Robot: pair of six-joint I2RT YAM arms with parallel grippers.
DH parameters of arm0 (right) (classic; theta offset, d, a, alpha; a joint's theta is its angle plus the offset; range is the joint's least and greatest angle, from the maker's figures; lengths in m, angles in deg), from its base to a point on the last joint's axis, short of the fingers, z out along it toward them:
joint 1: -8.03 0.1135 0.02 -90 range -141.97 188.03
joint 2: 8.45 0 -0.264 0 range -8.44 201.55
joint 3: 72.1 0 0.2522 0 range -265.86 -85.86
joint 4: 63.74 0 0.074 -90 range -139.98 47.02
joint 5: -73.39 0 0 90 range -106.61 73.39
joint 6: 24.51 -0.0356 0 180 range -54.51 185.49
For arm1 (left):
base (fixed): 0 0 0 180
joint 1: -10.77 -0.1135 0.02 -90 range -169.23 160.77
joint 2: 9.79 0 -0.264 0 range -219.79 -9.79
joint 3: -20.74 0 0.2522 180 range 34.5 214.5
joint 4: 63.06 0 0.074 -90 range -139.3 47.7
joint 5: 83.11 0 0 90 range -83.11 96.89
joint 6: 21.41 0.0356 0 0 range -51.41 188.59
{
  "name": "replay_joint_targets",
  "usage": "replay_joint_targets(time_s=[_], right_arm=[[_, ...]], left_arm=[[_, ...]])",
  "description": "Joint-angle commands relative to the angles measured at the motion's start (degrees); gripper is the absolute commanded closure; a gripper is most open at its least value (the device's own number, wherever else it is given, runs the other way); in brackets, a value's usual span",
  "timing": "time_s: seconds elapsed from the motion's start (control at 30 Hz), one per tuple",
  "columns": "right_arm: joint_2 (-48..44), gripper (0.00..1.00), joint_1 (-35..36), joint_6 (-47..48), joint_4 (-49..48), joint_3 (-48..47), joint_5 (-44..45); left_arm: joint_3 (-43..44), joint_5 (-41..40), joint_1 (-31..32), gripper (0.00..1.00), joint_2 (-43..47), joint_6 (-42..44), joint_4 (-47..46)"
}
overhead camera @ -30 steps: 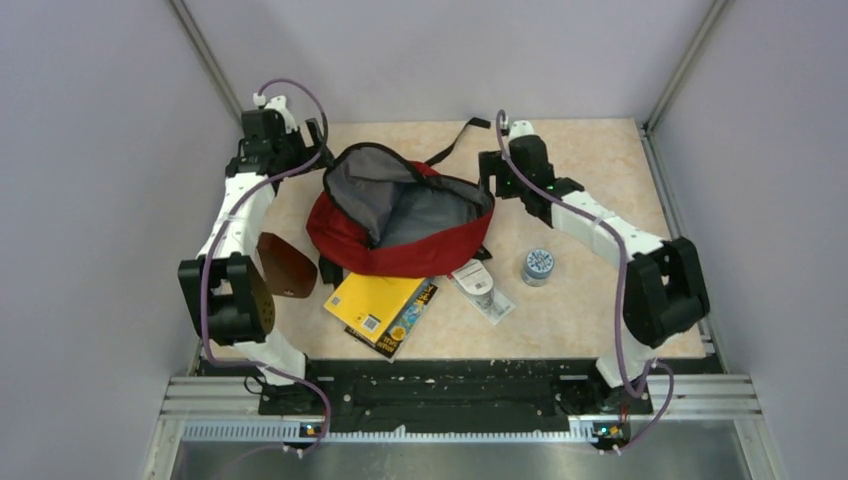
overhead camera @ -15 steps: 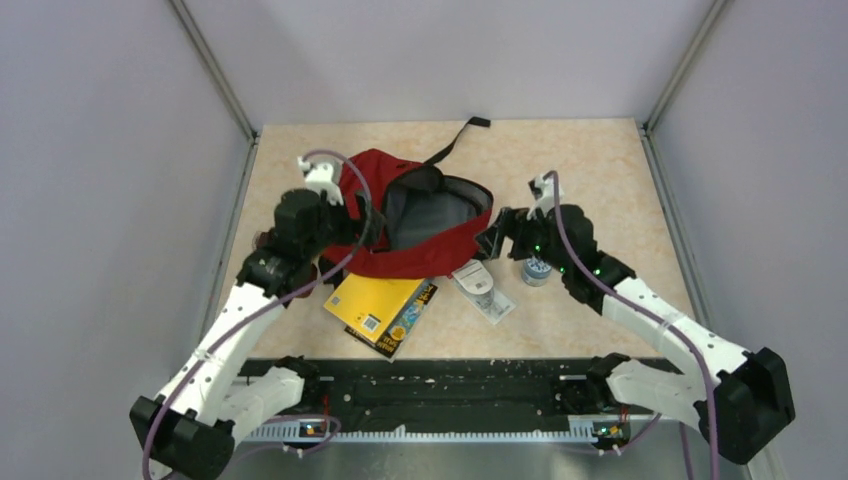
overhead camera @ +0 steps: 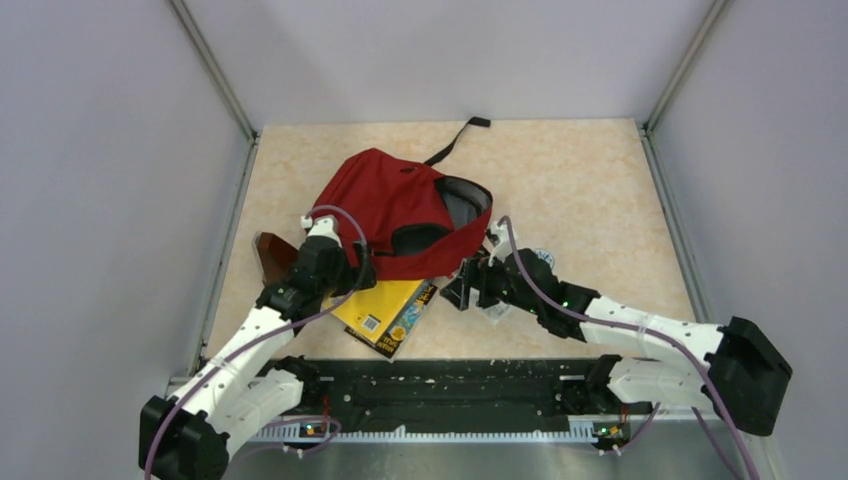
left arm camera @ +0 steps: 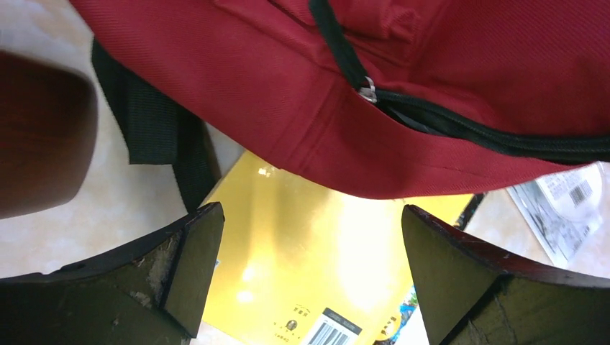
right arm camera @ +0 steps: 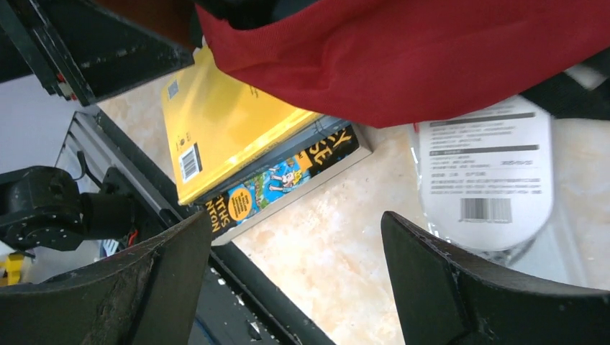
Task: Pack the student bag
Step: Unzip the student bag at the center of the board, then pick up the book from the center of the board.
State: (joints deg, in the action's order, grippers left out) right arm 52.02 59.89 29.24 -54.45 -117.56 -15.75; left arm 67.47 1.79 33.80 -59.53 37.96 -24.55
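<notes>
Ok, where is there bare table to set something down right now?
Bare table lies right of the student bag out to the right edge, and in the far-left corner behind it. Crowded along the bag's near side: yellow book, white packet, brown pouch, left tool and right tool, both open.

A robotics lab test cell: plain pale grey wall panels (overhead camera: 450, 50) enclose the beige marbled surface (overhead camera: 590, 180) at 9, 12 and 3 o'clock, joined by slim aluminium corner posts (overhead camera: 211, 65). The left white-and-black robot arm (overhead camera: 240, 345) and the right white-and-black robot arm (overhead camera: 650, 325) stand on a black mounting rail (overhead camera: 450, 385) at 6 o'clock.

Bright even overhead light, soft shadows, glare on yellow book (left arm camera: 302, 244), wrist views slightly blurred
</notes>
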Motion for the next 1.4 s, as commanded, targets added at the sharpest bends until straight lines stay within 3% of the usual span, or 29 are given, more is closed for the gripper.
replay_joint_targets(time_s=[0.0, 0.23, 0.87, 1.37], right_arm=[[3.47, 0.14, 3.79, -2.10, -6.47, -0.39, 2.66], [7.04, 0.14, 6.53, -1.58, -7.59, -1.66, 3.59], [11.65, 0.14, 7.87, -1.59, -8.36, -1.96, 4.67], [13.77, 0.17, 8.36, -2.56, -8.19, -1.33, 5.14]], left_arm=[[-1.60, -5.77, -0.08, 0.02, 0.30, -2.67, -1.73], [-5.19, -7.16, -0.09, 0.02, -0.20, -2.92, -3.31], [-1.55, -10.34, -0.13, 0.02, -4.43, 1.24, -4.35], [-1.88, 5.50, 0.21, 0.12, -5.80, 2.13, -1.44]])
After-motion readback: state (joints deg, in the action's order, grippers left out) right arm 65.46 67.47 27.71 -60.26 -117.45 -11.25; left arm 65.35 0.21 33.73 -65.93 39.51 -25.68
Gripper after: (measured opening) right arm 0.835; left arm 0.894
